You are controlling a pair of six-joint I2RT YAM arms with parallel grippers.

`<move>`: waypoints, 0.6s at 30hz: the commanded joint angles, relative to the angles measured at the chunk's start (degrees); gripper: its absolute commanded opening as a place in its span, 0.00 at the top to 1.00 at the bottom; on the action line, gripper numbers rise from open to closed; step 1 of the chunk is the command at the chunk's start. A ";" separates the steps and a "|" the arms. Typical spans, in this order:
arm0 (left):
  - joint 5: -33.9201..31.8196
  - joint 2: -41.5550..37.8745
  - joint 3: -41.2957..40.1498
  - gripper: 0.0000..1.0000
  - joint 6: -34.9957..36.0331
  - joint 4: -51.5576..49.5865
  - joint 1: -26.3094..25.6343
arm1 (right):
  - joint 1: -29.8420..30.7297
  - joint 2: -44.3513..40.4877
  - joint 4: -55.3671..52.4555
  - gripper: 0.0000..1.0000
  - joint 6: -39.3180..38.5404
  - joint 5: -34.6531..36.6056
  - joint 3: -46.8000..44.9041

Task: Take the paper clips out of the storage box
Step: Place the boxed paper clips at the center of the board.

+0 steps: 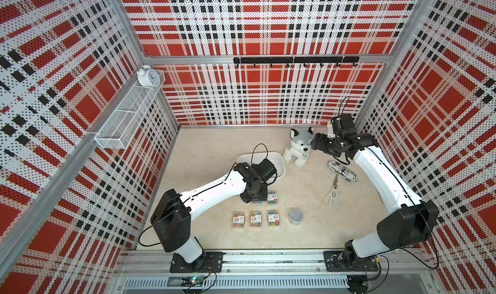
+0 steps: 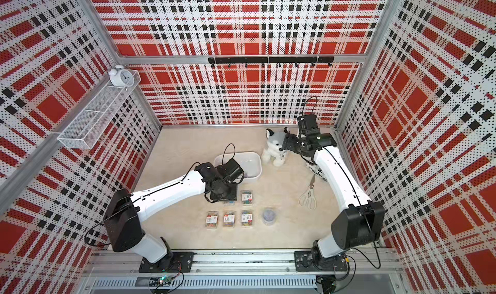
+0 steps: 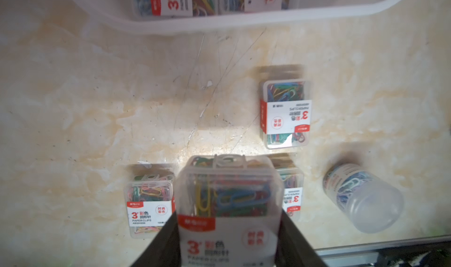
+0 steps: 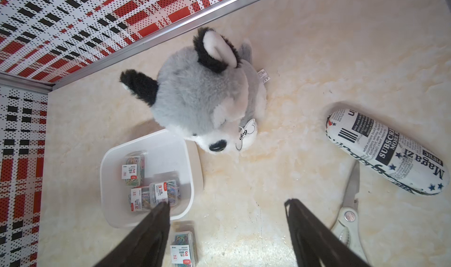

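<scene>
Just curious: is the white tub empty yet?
No, the right wrist view shows three clip cases lying inside the white tub.

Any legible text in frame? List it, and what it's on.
"3", "PAPERCLIPS", "ABS91699": label of a paper clip case on the table.
"3": label of the held case in the left claw; rest blurred.
"SUBSCRI", "Maga zi": newsprint pouch.
"dog": bone tag on the plush dog.
Alarm clock dial: too small to read.

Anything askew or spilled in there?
Nothing spilled. In the storage box, a leaning case rests askew on a lower case, overlapping it; a third case lies flat, apart. Nothing else stands out.
</scene>
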 commanded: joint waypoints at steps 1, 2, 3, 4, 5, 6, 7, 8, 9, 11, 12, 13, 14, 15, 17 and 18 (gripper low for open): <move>-1.05 0.24 -0.68 0.47 -0.53 4.59 -0.23 | -0.43 -1.28 0.67 0.20 -0.20 -0.03 -0.77; -1.36 0.88 -0.86 0.47 0.10 4.68 -0.01 | -0.43 -1.36 0.69 0.20 -0.13 -0.03 -0.79; -1.48 1.43 -1.03 0.47 0.63 4.84 0.24 | -0.43 -1.23 0.72 0.20 -0.13 -0.11 -0.78; -1.48 1.86 -1.18 0.47 1.01 5.07 0.26 | -0.43 -1.20 0.76 0.20 -0.07 -0.20 -0.73; -1.40 2.23 -1.33 0.47 1.39 5.41 0.26 | -0.43 -1.22 0.76 0.20 -0.05 -0.20 -0.68; -1.35 2.59 -1.44 0.47 1.67 5.63 0.34 | -0.43 -1.28 0.76 0.20 -0.05 -0.12 -0.55; -1.36 2.87 -1.65 0.47 1.97 5.89 0.43 | -0.43 -1.22 0.68 0.20 -0.05 -0.04 -0.45; -1.38 3.14 -1.96 0.47 2.33 6.21 0.60 | -0.48 -1.33 0.67 0.20 -0.04 0.10 -0.33; -1.54 3.38 -2.23 0.47 2.60 6.74 0.76 | -0.43 -1.33 0.67 0.20 -0.05 0.15 -0.32; -1.79 3.98 -3.20 0.47 2.98 7.94 1.25 | -0.52 -1.39 0.79 0.20 -0.05 0.32 -0.44; -1.68 4.39 -3.40 0.47 3.22 8.49 1.52 | -0.52 -1.46 0.98 0.20 0.09 0.33 -0.49; -1.70 4.76 -3.59 0.47 3.46 8.79 1.70 | -0.52 -1.61 1.10 0.20 0.22 0.26 -0.63; -1.88 5.19 -3.55 0.47 3.77 9.03 2.04 | -0.57 -1.73 1.20 0.20 0.27 0.16 -0.77; -2.05 5.54 -3.66 0.47 4.11 9.24 2.34 | -0.58 -1.82 1.20 0.20 0.31 0.15 -0.83; -2.19 6.10 -3.69 0.47 4.78 9.58 2.91 | -0.61 -2.12 1.29 0.20 0.31 0.23 -1.10; -2.27 6.27 -3.77 0.47 5.21 9.74 3.13 | -0.61 -2.20 1.36 0.20 0.31 0.24 -1.22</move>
